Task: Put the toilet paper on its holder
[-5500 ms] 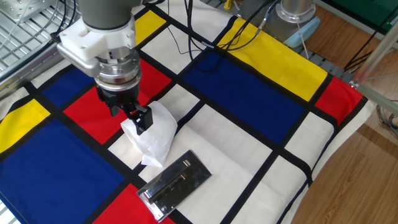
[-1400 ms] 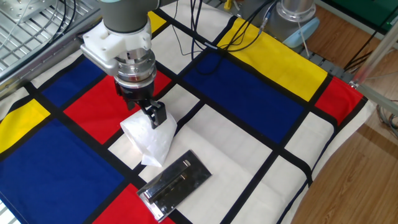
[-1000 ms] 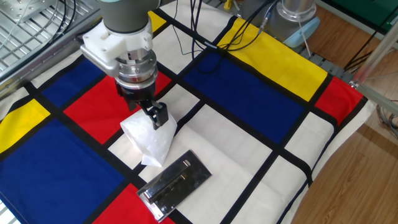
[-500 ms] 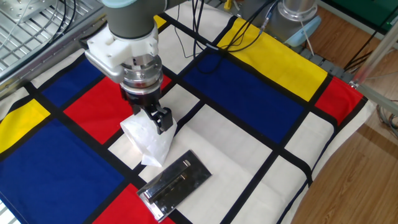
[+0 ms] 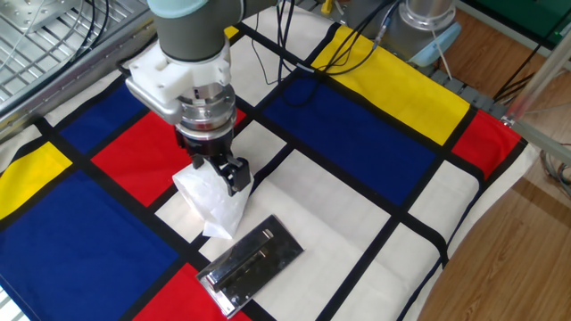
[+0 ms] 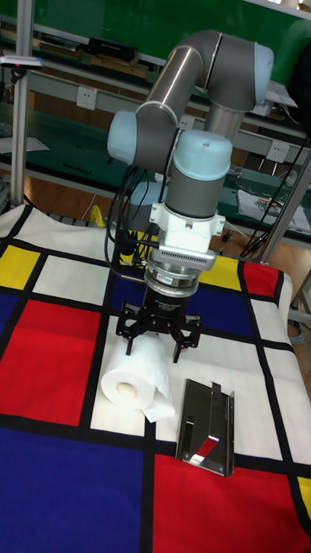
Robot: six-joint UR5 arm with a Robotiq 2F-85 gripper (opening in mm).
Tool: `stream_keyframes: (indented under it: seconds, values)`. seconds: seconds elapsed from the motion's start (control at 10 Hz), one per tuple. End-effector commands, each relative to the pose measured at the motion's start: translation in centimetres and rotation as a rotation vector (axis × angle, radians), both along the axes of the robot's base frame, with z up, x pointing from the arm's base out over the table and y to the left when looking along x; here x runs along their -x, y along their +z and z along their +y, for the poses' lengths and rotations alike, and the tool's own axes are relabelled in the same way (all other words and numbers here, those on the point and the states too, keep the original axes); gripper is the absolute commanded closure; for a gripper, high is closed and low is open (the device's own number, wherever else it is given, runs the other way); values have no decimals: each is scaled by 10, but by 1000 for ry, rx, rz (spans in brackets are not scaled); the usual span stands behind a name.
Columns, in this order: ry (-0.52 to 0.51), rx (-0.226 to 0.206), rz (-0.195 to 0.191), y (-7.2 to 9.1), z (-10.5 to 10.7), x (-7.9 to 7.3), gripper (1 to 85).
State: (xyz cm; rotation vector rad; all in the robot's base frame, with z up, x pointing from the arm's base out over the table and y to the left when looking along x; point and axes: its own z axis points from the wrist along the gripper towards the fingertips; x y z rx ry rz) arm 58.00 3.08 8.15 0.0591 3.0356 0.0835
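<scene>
The toilet paper [image 6: 134, 378] is a white roll lying on its side on a white square of the cloth, its tan core facing the tall fixed camera and a loose sheet trailing toward the holder. In the fixed view the toilet paper [image 5: 212, 201] looks like a crumpled white mass. My gripper [image 6: 156, 346] hangs open just over the roll's top, fingers spread wide to either side. One dark finger [image 5: 235, 174] shows at the roll's far right edge. The chrome holder [image 5: 252, 263] lies flat close beside the roll, also seen as a shiny plate [image 6: 207, 423].
A cloth of red, blue, yellow and white squares with black bands [image 5: 357, 134] covers the table. Cables [image 5: 285, 45] run across its far edge. The table's right edge [image 5: 464, 250] drops to a wooden floor. Metal racks stand at the far left.
The gripper has shifted to the right over the roll and dropped slightly. The roll and the holder have not moved.
</scene>
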Motion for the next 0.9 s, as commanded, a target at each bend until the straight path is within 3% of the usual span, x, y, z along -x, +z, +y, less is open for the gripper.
stream_keyframes:
  seconds: [0.0, 0.8]
  values:
    - [19, -13, -6, -2, -7, 1, 60]
    - [113, -18, -58, -13, -52, 18, 60]
